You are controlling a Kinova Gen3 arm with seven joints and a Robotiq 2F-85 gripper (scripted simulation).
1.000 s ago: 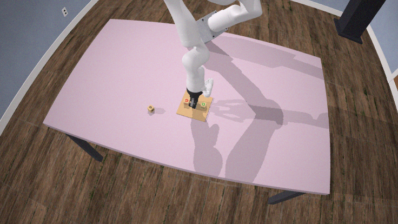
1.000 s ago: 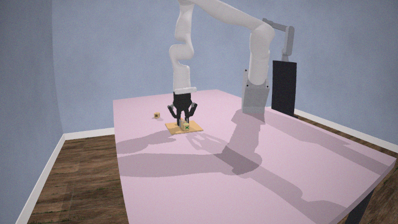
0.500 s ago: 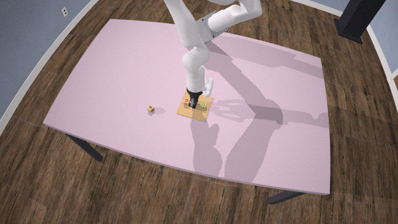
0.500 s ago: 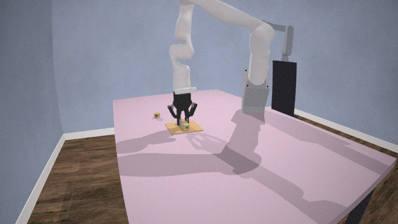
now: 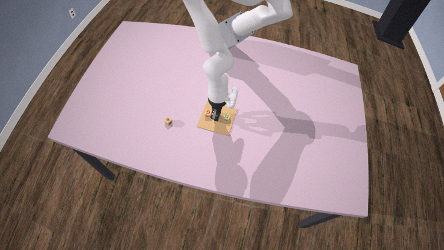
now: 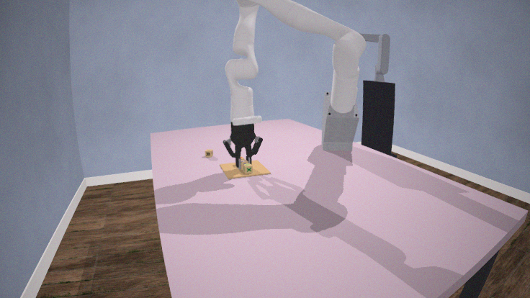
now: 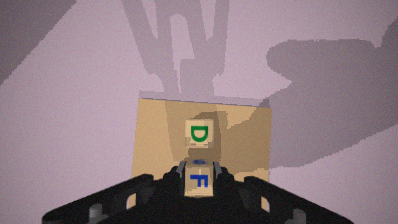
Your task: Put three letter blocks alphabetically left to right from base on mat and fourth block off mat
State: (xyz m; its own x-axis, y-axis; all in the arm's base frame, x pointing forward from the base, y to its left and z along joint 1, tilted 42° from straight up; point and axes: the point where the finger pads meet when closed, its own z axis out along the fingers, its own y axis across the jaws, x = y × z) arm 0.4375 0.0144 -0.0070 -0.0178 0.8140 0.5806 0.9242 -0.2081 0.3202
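Observation:
My gripper (image 5: 215,117) (image 6: 241,161) (image 7: 199,171) points straight down over the tan mat (image 5: 217,128) (image 6: 230,170) (image 7: 155,145) and is shut on the block with a blue F (image 7: 199,182) on top. It holds this block at or just above the mat; I cannot tell which. In the top view, the block with a red G (image 5: 208,112) sits on the mat on one side of it and the block with a green D (image 5: 226,117) (image 6: 248,168) (image 7: 199,133) on the other. The G block is hidden in the wrist view.
A fourth block (image 5: 168,121) (image 6: 209,152) lies alone on the pink table (image 5: 123,77), well off the mat to its left in the top view. The arm's base stands at the far table edge. A dark pillar stands on the floor beyond.

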